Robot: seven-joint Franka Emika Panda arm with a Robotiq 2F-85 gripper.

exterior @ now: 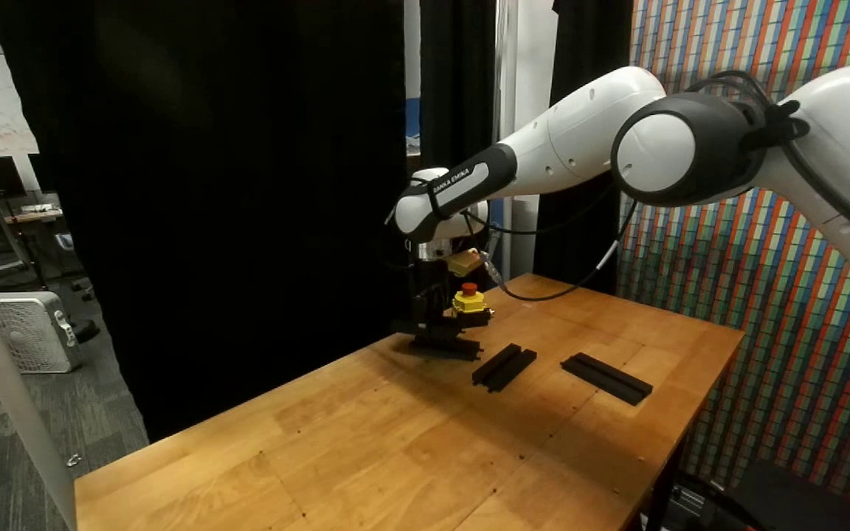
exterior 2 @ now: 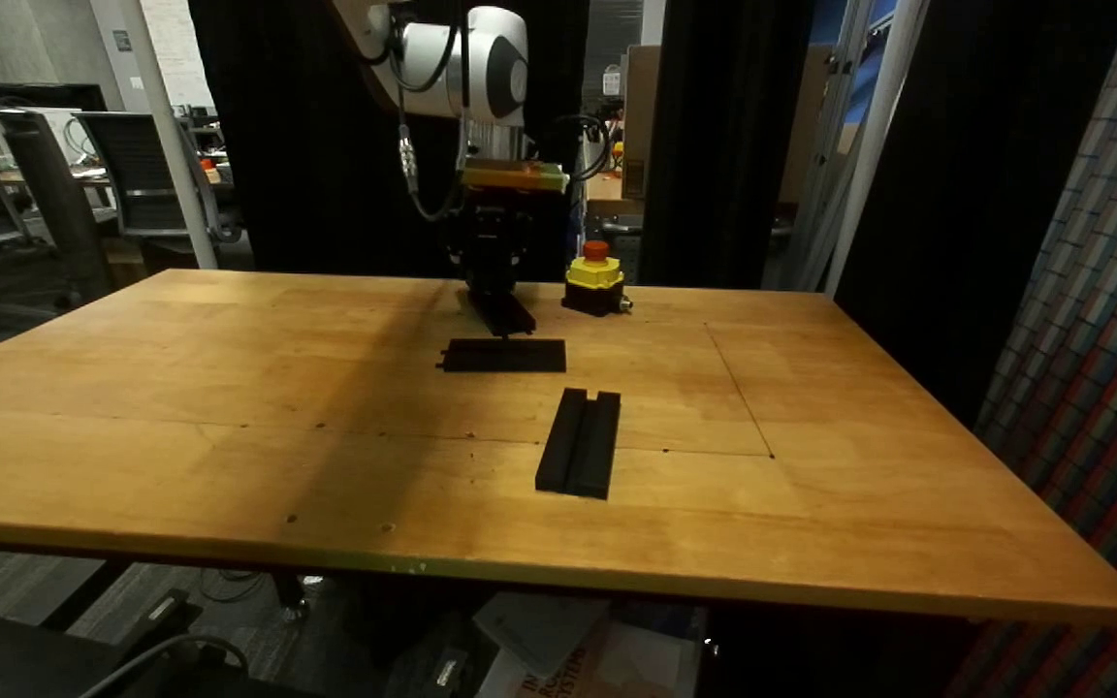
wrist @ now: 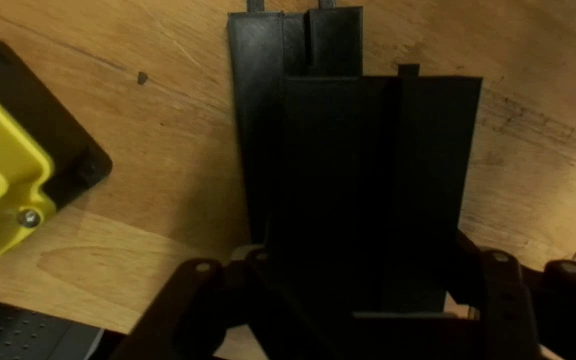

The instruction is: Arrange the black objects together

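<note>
Facing black curtains (exterior: 211,184), we find a broad wooden table (exterior 2: 229,475) before them, with a white Franka Emika Panda arm (exterior: 580,140) reaching over it. Its Robotiq gripper (wrist: 362,252) is low above the wood, clenched on a grooved black slab (wrist: 368,165), jaws at its two long sides. In the wrist view we see this slab partly covering a lower black slab (wrist: 258,75) that lies on the table; whether they touch, we cannot tell. In both exterior views, a crosswise black piece (exterior 2: 503,356) lies near them and another black piece (exterior 2: 573,444) farther off (we cannot tell if each is one slab or two bars side by side). Near the gripper stands a yellow emergency-stop button (exterior 2: 595,276) with a red cap (exterior 2: 596,252). Smallest are the thin prongs (wrist: 256,6) on the lower slab's end.
</note>
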